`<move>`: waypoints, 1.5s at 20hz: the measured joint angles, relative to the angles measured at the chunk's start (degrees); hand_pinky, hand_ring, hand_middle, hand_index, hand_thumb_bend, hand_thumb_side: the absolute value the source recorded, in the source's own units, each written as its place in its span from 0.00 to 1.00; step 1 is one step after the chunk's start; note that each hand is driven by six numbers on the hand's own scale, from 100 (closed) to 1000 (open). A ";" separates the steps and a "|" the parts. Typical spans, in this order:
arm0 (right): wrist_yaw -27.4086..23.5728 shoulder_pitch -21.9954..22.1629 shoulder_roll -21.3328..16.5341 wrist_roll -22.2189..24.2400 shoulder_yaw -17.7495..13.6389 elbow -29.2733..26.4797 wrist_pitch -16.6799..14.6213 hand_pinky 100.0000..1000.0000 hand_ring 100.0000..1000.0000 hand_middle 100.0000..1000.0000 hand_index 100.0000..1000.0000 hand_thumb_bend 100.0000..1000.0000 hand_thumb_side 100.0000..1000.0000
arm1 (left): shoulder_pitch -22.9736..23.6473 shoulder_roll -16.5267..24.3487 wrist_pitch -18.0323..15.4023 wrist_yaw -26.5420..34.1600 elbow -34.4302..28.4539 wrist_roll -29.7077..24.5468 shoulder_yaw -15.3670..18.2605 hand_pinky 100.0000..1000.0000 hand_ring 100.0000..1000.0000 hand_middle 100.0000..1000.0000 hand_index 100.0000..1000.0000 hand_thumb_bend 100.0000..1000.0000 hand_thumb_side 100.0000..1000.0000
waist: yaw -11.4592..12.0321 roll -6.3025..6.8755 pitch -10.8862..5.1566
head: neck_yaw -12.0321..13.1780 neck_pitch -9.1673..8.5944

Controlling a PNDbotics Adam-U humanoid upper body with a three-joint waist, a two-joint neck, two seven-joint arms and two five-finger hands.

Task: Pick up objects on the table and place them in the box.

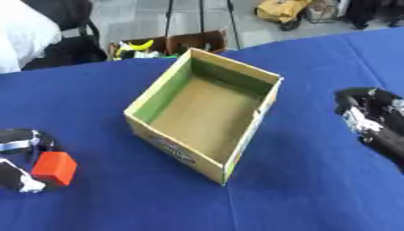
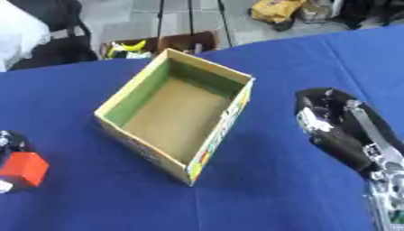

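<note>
An open cardboard box [image 1: 236, 153] with a green inner wall stands in the middle of the blue table, and nothing shows inside it. At the left edge my left hand [image 1: 17, 145] is curled round a red-orange block [image 1: 53, 168], just above the cloth and left of the box. My right hand [image 2: 331, 122] hovers over the table to the right of the box, fingers curled, with nothing visible in it.
The blue cloth [image 1: 315, 189] covers the whole table. Beyond the far edge a brown carton [image 1: 170, 45] with yellow and green items sits on the floor. A black chair [image 1: 67, 40] stands at the upper left.
</note>
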 measured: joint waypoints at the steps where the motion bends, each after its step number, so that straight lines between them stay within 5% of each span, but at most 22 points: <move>1: -0.01 0.00 0.00 0.00 0.00 0.00 0.00 0.84 0.83 0.48 0.71 0.00 0.41 | -0.05 -0.12 0.00 -0.14 0.04 0.00 0.06 0.40 0.53 0.52 0.64 0.38 0.44 | 0.02 0.00 0.01 | 0.00 -0.01; 9: -0.02 0.05 0.00 0.00 0.00 0.00 0.02 0.84 0.83 0.48 0.71 0.00 0.41 | -0.61 -0.17 -2.57 -0.71 -0.99 2.57 2.16 0.30 0.46 0.46 0.55 0.00 0.54 | 0.07 0.11 0.01 | -0.03 -0.02; 15: -0.02 0.21 0.00 0.05 0.00 0.00 0.06 0.84 0.83 0.48 0.71 0.00 0.41 | -1.31 -0.10 -3.64 0.21 -1.18 3.64 3.23 0.30 0.46 0.47 0.56 0.00 0.67 | 0.08 0.32 0.01 | -0.04 -0.02; 23: -0.02 0.41 -0.22 0.15 0.02 0.00 0.10 0.84 0.83 0.48 0.71 0.00 0.41 | -4.02 1.04 -3.61 2.00 -4.25 4.35 5.17 0.28 0.47 0.47 0.56 0.00 0.71 | -0.06 0.73 -0.09 | -0.06 -0.01; 30: -0.02 0.38 -0.52 0.33 0.15 0.02 -0.08 0.84 0.82 0.48 0.71 0.00 0.41 | -9.84 1.18 -2.53 1.20 -8.44 10.92 6.14 0.25 0.46 0.46 0.57 0.00 0.75 | -1.13 1.01 -0.09 | -1.08 0.32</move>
